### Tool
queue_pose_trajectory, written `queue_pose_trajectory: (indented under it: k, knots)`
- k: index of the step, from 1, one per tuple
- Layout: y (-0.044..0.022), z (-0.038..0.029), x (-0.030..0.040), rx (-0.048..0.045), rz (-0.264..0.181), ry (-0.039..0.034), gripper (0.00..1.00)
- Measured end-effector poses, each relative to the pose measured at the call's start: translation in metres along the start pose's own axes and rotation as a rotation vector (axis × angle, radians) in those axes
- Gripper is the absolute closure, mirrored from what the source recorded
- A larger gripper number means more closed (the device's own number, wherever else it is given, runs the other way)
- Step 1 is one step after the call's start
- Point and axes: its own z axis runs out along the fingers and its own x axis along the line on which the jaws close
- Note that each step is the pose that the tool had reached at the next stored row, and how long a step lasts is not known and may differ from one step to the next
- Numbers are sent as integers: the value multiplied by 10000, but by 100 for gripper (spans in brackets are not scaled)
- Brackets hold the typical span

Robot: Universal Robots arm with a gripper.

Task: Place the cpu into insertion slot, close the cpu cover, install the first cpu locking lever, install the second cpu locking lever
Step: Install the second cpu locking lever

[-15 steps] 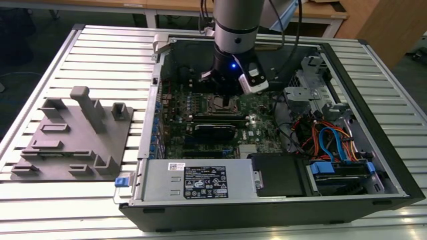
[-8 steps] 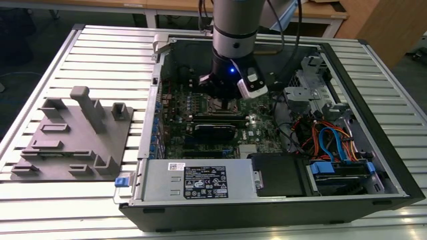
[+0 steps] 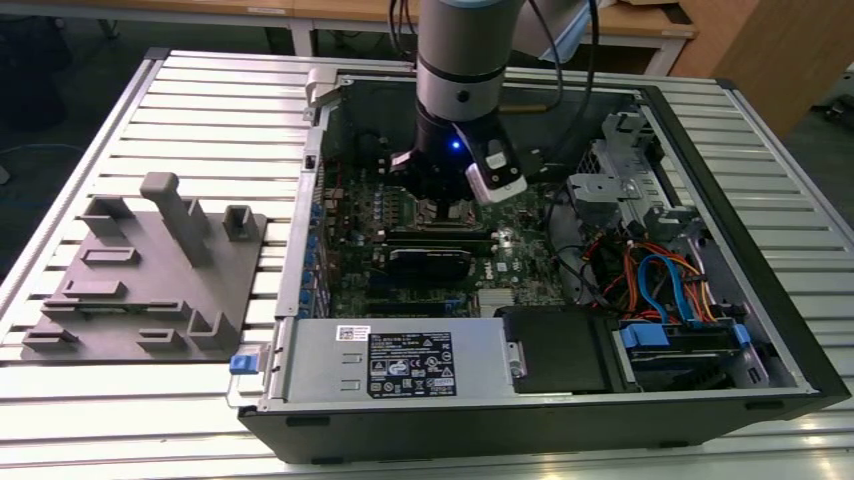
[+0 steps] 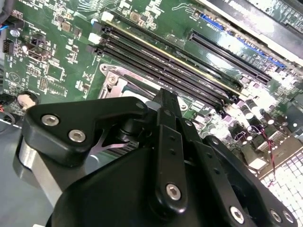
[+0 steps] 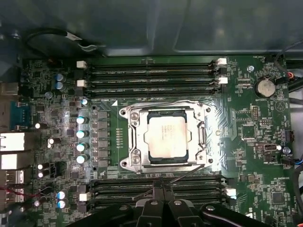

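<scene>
While I hang low inside the open computer case [image 3: 747,330], my gripper [image 5: 163,189] sits over the memory slots [image 5: 156,191] just beside the insertion slot [image 5: 165,138]. My fingers [image 5: 163,193] are drawn narrow, tips together, with nothing between them as far as the first wrist view shows.

Findings on the socket:
- The cpu [image 5: 165,136] lies flat in the insertion slot, its pale metal top showing square and level.
- The cpu cover [image 5: 135,137] appears to be down around the chip, its window framing the metal top; I judge the seating and the closing done, though I cannot confirm the frame is pressed fully home.
- A thin wire lever [image 5: 184,176] slants from the socket's near corner out over the memory slots, past my fingertips. It is not latched.

My judgement is that pinched fingers suit pushing a slim lever rather than carrying a part, which explains my stance at this edge of the socket.
</scene>
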Motion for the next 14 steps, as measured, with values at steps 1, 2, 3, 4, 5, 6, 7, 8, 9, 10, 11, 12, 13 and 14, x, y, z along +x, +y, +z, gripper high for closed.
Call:
queue_pose_trajectory:
  k: [1, 2, 3, 4, 5, 6, 7, 8, 9, 10, 11, 12, 13, 14]
  knots:
    - [0, 0, 1, -3, -1, 0, 90]
    - [-1, 0, 1, -5, -1, 0, 90]
    - [-1, 0, 2, -6, 0, 0, 90]
    - [-1, 0, 2, -8, 0, 0, 90]
    - [-1, 0, 2, -10, 0, 0, 90]
    - [-1, 0, 2, -11, 1, 0, 90]
    - [-1, 0, 2, -12, 1, 0, 90]
    - [-1, 0, 3, -14, 2, 0, 90]
    - [-1, 0, 2, -16, 1, 0, 90]
    - [-1, 0, 2, -17, 1, 0, 90]
    - [-1, 0, 2, -19, 1, 1, 90]
    - [-1, 0, 2, -20, 2, 1, 90]
    - [-1, 0, 2, -22, 1, 1, 90]
    - [-1, 0, 2, -24, 1, 1, 90]
